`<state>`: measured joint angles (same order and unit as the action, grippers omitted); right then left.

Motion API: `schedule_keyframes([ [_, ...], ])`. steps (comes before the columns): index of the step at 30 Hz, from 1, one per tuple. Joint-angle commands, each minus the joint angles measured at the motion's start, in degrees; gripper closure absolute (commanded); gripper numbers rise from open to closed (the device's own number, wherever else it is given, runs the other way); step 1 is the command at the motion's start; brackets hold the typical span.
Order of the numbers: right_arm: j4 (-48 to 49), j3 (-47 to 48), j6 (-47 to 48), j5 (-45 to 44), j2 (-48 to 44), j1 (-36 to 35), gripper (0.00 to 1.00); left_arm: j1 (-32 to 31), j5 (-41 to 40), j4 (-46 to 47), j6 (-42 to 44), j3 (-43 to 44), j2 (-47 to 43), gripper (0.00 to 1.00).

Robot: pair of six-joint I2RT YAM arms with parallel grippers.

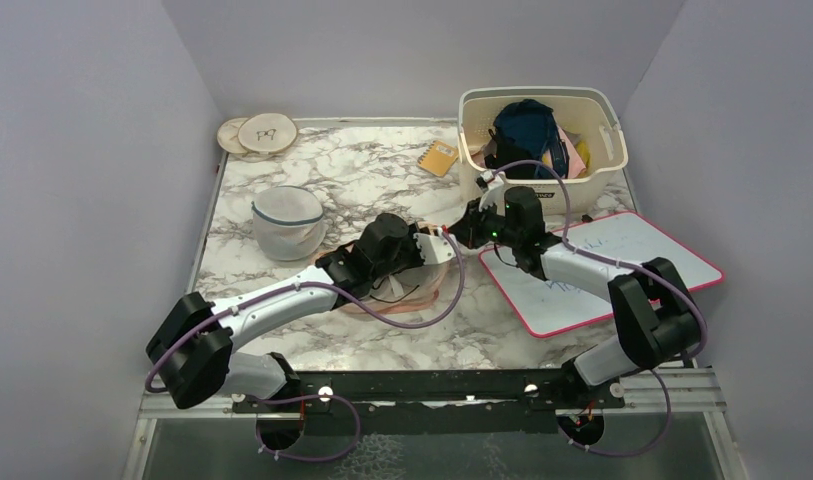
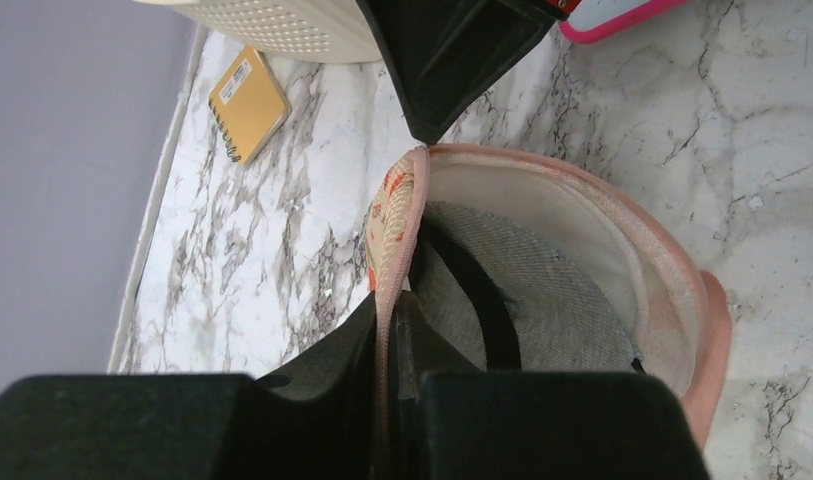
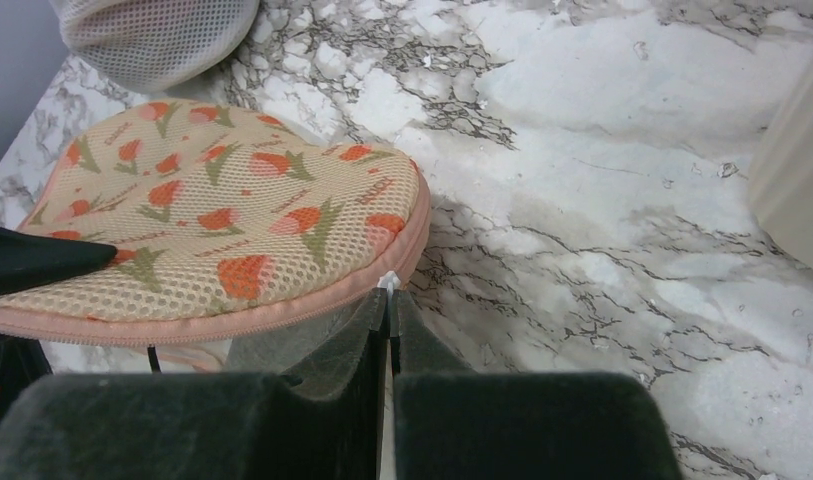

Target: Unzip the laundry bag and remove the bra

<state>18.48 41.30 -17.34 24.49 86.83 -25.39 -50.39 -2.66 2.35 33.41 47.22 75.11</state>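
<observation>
Top external: high, behind the arm bases, looks down and forward over the whole marble table (image 1: 362, 170) to the back wall. Left wrist: very close, looks along the left gripper (image 2: 392, 300) into the laundry bag (image 2: 582, 215), cream basket (image 2: 282, 25) beyond. Right wrist: close and low, faces the bag's printed top. All three share bag and marble

From above, the left claw (image 1: 434, 240) hides most of the laundry bag (image 1: 434, 275).
</observation>
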Motion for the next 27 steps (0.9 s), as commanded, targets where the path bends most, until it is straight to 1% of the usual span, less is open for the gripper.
schedule_keyframes([
  [1,1.35,-0.38,1.31,3.26,-3.33,0.34,0.99,-0.35,-1.75,-0.06,0.11,1.85,1.37,0.98],
  [5,0.86,-1.37,1.17,4.68,-4.85,0.27,0.99,-0.4,-2.44,-0.51,-0.34,2.57,1.97,0.97],
  [7,1.03,-1.91,0.8,5.52,-5.29,0.25,0.99,-0.39,-2.05,-0.46,-0.47,2.44,1.9,0.85],
  [8,1.15,-2.11,0.49,6.16,-5.44,0.29,0.99,-0.33,-1.74,-0.36,-0.64,2.42,2.1,0.81],
  [11,1.68,-2.43,-0.34,7.57,-5.76,-0.02,0.99,-0.49,-1.14,-0.45,-1.42,2.81,3.36,0.74],
  [15,1.91,-2.75,-0.88,7.55,-6.69,-0.52,0.99,-0.53,-0.5,-1.83,-2.34,4.21,5.46,0.49],
  [16,1.87,-2.67,-0.98,7.62,-6.86,-0.6,0.99,-0.5,0.21,-2.16,-2.5,4.39,5.76,0.44],
  [18,1.82,-2.64,-1.19,7.62,-7.29,-0.78,0.99,-0.65,2.26,-2.35,-2.75,4.39,5.72,0.37],
  [23,1.12,-2.41,-0.67,6.92,-8.04,-0.96,0.99,-1.48,8.52,-3.24,-2.18,3.56,5.09,0.29],
  [27,0.19,-2.29,0.11,5.91,-8.79,-0.98,0.99,-2.11,10.84,-4.14,-1.31,2.96,4.29,0.23],
])
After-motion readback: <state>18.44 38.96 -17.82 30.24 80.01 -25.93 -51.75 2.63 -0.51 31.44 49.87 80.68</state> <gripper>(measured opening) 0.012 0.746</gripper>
